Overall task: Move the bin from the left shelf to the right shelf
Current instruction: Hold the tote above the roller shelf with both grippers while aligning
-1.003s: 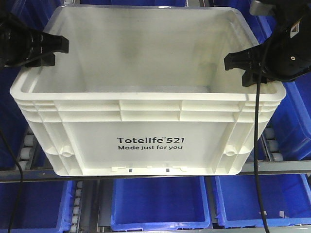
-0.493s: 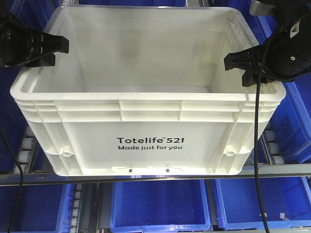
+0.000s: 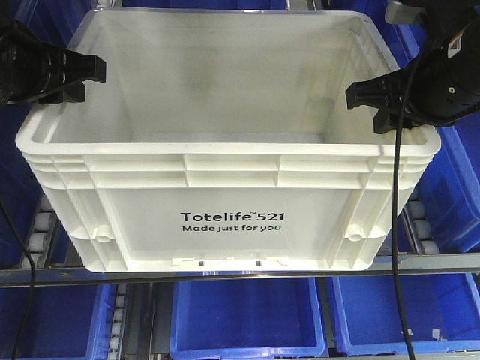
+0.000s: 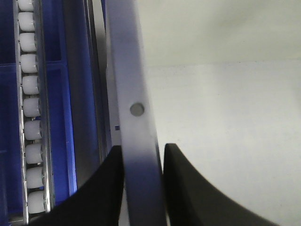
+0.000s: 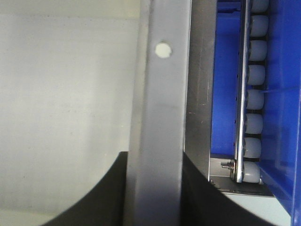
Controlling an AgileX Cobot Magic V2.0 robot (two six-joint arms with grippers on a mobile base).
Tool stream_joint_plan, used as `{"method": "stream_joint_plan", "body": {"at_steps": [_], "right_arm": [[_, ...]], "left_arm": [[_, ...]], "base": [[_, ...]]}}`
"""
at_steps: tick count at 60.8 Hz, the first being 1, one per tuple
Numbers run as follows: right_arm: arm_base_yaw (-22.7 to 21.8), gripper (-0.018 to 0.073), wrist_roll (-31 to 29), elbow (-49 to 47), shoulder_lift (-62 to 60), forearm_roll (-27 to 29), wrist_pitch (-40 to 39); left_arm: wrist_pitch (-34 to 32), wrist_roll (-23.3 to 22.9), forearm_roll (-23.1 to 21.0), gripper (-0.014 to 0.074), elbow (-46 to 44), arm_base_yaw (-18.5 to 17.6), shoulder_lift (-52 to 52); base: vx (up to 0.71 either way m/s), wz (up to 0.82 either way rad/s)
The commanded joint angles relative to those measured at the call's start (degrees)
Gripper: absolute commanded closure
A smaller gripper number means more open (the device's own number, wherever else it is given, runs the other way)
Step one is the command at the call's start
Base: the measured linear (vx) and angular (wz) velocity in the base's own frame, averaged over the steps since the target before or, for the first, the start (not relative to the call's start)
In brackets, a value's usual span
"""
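Observation:
The bin (image 3: 232, 217), a large white tote printed "Totelife 521", fills the front view and stands above a metal shelf rail (image 3: 427, 262). My left gripper (image 3: 75, 79) is shut on its left rim, one finger outside and one inside the wall. My right gripper (image 3: 371, 101) is shut on the right rim in the same way. In the left wrist view the rim (image 4: 134, 84) runs between the black fingers of the left gripper (image 4: 142, 150). In the right wrist view the rim (image 5: 162, 84) sits pinched in the right gripper (image 5: 154, 157). The bin's inside looks empty.
Blue plastic bins sit on the level below (image 3: 247, 311) and to the right (image 3: 457, 187). White roller tracks run beside the bin on the left (image 4: 30, 108) and right (image 5: 254, 94). A black cable (image 3: 396, 225) hangs down across the bin's right front corner.
Bin and both grippers keep their places in the view. The shelf rail under the bin has shifted slightly, its left end now a little lower than one second ago.

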Motion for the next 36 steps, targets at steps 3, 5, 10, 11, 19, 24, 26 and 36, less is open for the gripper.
{"method": "stream_joint_plan", "body": {"at_steps": [3, 5, 10, 11, 19, 24, 26, 36], "right_arm": [[-0.5, 0.0536, -1.4, -2.5, -2.6, -2.5, -5.8], [-0.5, 0.0536, -1.4, -2.5, -2.6, -2.5, -5.8], [-0.5, 0.0536, -1.4, -2.5, -2.6, -2.5, -5.8], [-0.5, 0.0536, -1.4, -2.5, -2.6, -2.5, -5.9], [-0.5, 0.0536, -1.4, -2.5, -2.6, -3.0, -6.2], [-0.5, 0.0536, -1.4, -2.5, -2.6, -3.3, -6.1], [-0.5, 0.0536, -1.4, -2.5, -2.5, -3.4, -6.3], [-0.5, 0.0536, -1.5, -2.5, -1.4, -4.2, -8.6]], "left_arm": [[-5.4, 1.9, 2.2, 0.0604, -2.5, 0.1, -2.5], [-5.4, 1.9, 2.2, 0.0604, -2.5, 0.1, -2.5], [-5.4, 1.9, 2.2, 0.0604, -2.5, 0.1, -2.5], [-5.4, 1.9, 2.2, 0.0604, -2.5, 0.1, -2.5], [-5.4, 1.9, 2.2, 0.0604, -2.5, 0.1, -2.5], [-5.6, 1.9, 2.2, 0.0604, -2.5, 0.1, -2.5], [-6.0, 1.9, 2.2, 0.0604, -2.5, 0.1, -2.5], [-7.6, 1.9, 2.2, 0.0604, -2.5, 0.1, -2.3]], "base": [[0.00, 0.00], [0.00, 0.00], [0.00, 0.00], [0.00, 0.00], [0.00, 0.00], [0.00, 0.00], [0.00, 0.00], [0.00, 0.00]]}}
